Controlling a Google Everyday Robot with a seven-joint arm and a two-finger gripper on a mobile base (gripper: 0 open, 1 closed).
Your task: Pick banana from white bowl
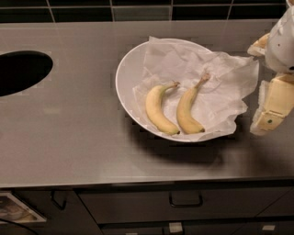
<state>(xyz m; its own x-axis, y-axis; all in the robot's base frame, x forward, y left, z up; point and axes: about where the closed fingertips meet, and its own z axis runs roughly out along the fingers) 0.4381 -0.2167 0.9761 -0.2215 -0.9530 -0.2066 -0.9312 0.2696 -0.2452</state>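
The white bowl (131,66) stands on the grey counter, lined with crumpled white paper (220,80) that spills over its right rim. Two yellow bananas lie side by side in it. The banana (186,110) is the slimmer right one, with a long straight pale stem pointing up and right. The plumper banana (156,108) with a short hooked stem lies to its left. My gripper (273,98) is at the right edge of the view, just right of the bowl and paper, apart from both bananas and holding nothing that shows.
A dark oval opening (20,71) is set in the counter at far left. Dark tiles (138,9) run along the back. The counter's front edge (138,181) has drawers with handles (185,202) below it.
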